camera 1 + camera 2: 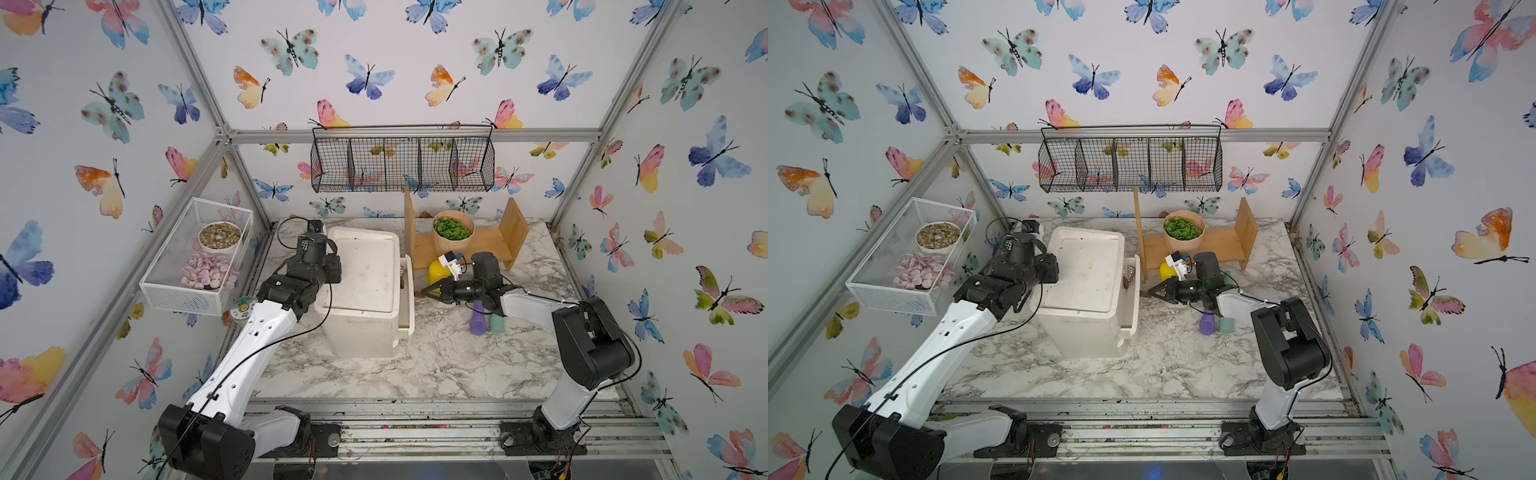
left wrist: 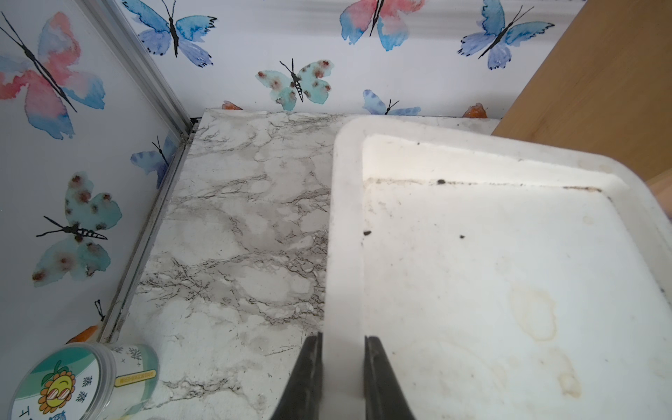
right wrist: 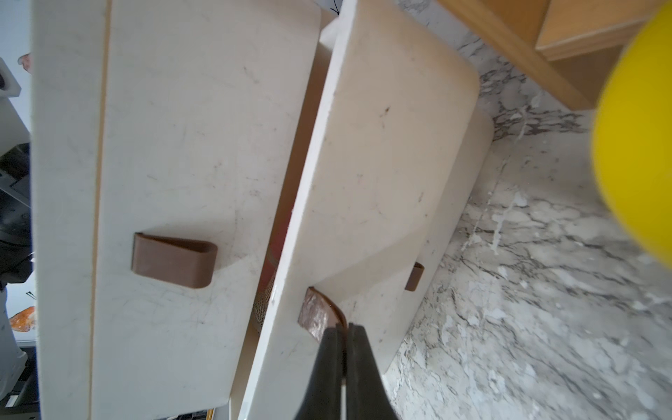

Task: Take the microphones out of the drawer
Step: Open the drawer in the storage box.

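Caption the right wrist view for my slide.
Right claw pinching the brown pull tab of the partly open drawer, the microphone glimpsed in the gap.

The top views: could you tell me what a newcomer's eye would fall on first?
The butterfly wallpaper all around strikes first. At the centre of the table stands a white cabinet: the left gripper clamps its top rim, while the right gripper pinches the brown handle of a partly open drawer.

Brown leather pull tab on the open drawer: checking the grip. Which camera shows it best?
Right wrist: the brown leather pull tab is close and sharp, pinched by the right gripper. In a top view it is only a brown sliver at the gripper tip. Left wrist shows none of it.
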Motion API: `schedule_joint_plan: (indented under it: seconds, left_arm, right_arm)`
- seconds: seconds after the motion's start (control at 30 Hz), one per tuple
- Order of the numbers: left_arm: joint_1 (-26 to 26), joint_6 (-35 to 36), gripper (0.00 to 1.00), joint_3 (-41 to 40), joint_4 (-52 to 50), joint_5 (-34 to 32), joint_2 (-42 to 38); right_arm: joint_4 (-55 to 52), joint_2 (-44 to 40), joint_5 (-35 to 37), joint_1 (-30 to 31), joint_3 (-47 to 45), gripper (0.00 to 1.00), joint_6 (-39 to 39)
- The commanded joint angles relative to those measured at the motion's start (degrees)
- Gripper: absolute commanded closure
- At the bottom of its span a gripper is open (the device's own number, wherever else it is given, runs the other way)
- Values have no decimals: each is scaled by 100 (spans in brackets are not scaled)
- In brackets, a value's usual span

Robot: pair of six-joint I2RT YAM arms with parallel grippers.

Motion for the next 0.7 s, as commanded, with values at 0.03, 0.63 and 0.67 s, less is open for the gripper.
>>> schedule_joint_plan:
  seconds: [0.03,0.63,0.67]
  left_arm:
    - [-99,-211,100,-90,-211,87,-50]
    - [-100,-181,100,-81,-244,-18,-21]
    - [-101,-176,100,-81,-246,-40,-29]
  right_arm:
    - [-622,-272,486,-367,-96,98,-479]
    - [-1145,-714,757,-930,-361,98,-846]
    - [-1204,-751,822,-945,-349,98,-887]
